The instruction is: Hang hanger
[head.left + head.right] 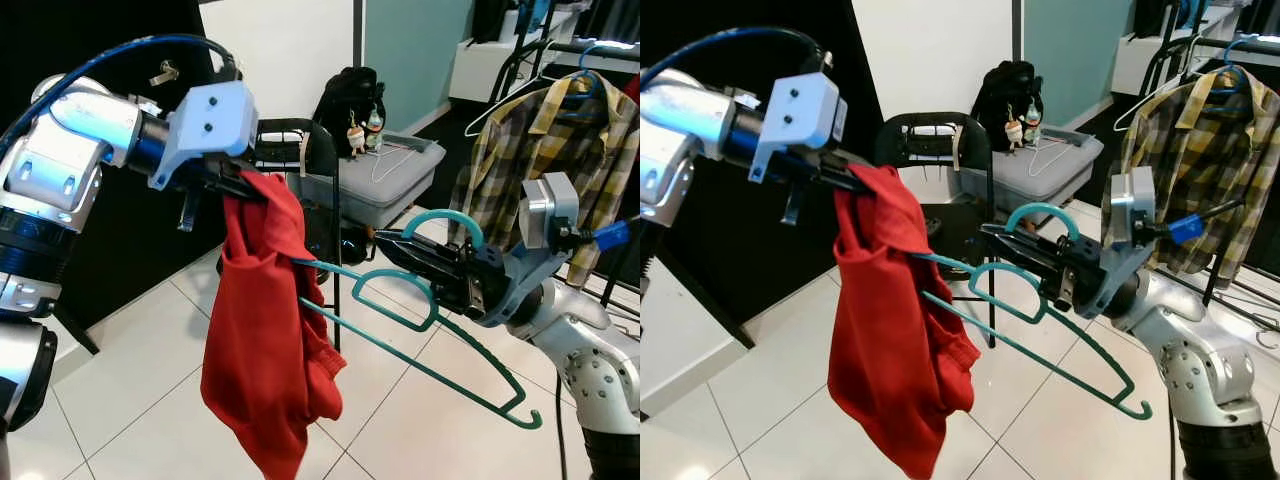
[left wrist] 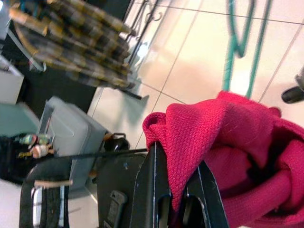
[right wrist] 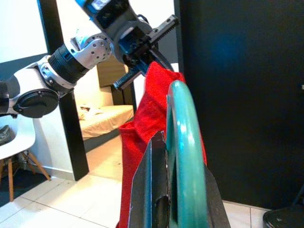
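Two grippers over white tile floor [image 1: 150, 390]: left gripper [image 1: 235, 185] clamps red garment [image 1: 265, 340], right gripper [image 1: 425, 262] seemingly clamps teal hanger [image 1: 440, 365].

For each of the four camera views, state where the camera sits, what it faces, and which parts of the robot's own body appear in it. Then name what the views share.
Left eye and right eye views: head camera, forward and down; left gripper holds the red garment, right gripper the teal hanger.
Left wrist view: along its fingers, pinching red cloth above the floor.
Right wrist view: along its fingers, clamping the hanger's hook, facing the left arm.
Shared: garment and hanger.
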Robot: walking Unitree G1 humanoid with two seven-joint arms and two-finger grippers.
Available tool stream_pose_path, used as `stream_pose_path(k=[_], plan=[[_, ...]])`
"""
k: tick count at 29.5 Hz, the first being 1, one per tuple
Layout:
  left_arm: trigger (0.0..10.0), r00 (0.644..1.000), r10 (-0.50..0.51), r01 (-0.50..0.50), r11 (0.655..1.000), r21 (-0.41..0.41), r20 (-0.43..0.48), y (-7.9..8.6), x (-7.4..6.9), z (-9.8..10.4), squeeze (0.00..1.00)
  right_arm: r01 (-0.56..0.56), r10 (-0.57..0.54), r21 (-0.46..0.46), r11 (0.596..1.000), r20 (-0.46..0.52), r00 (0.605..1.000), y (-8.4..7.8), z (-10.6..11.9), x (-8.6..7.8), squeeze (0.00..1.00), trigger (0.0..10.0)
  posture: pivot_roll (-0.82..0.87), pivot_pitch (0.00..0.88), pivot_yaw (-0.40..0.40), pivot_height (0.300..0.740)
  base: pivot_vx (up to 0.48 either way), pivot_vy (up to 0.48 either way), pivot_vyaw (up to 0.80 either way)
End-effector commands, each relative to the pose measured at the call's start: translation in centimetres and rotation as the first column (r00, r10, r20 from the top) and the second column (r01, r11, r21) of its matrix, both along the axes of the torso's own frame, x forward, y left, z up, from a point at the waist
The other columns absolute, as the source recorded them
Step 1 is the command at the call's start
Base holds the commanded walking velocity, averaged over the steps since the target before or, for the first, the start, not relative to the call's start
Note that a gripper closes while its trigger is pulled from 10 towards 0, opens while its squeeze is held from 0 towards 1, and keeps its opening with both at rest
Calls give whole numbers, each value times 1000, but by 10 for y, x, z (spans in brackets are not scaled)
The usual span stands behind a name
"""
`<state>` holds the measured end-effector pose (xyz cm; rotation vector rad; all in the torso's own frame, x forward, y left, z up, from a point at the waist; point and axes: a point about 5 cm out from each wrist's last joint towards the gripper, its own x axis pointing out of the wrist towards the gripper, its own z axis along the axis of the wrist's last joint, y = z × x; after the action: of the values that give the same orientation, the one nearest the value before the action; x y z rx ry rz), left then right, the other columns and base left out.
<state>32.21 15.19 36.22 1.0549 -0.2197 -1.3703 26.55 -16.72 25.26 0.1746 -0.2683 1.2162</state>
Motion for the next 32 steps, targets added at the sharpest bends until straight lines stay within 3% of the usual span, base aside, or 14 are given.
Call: stream_pose_path(k=[1, 4, 9, 11, 16, 21, 23, 32], plan=[[10000, 993, -114, 114, 993, -7, -29, -11, -11, 0, 0, -35, 35, 0, 999, 27, 999, 4, 6, 1, 0, 10000, -29, 0, 65, 740, 0, 0, 0], [10000, 981, -189, 188, 982, -22, -38, -24, -17, -3, 0, -48, 48, -5, 999, 28, 998, 10, 5, 4, 0, 10000, -30, 0, 63, 740, 0, 0, 0], [10000, 975, -221, 220, 975, -41, -23, -32, -18, -3, 0, -48, 48, -13, 999, 27, 998, 15, 3, 7, 0, 10000, -31, 0, 62, 740, 0, 0, 0], [10000, 963, -265, 269, 958, -100, 49, -51, -19, 0, 0, -50, 50, -27, 998, 24, 998, 25, 0, 12, 0, 10000, -39, 0, 63, 740, 0, 0, 0], [10000, 956, -240, 257, 962, -88, 171, -65, -11, -1, 0, -110, 111, -39, 993, 20, 994, 43, -5, 10, 0, 10000, -48, 0, 72, 740, 0, 0, 0], [10000, 961, -118, 105, 992, 63, 251, -42, 6, -6, 0, -145, 146, -67, 987, 10, 989, 43, -10, 5, 0, 10000, -50, 0, 73, 740, 0, 0, 0], [10000, 963, -91, 71, 994, 87, 252, -34, 8, -6, 0, -143, 144, -70, 987, 10, 990, 40, -10, 5, 0, 10000, -50, 0, 72, 740, 0, 0, 0], [10000, 976, 12, -67, 966, 249, 217, 1, 16, -23, 0, -121, 123, -73, 990, 27, 992, 21, -5, 4, 0, 10000, -50, 0, 65, 740, 0, 0, 0]])
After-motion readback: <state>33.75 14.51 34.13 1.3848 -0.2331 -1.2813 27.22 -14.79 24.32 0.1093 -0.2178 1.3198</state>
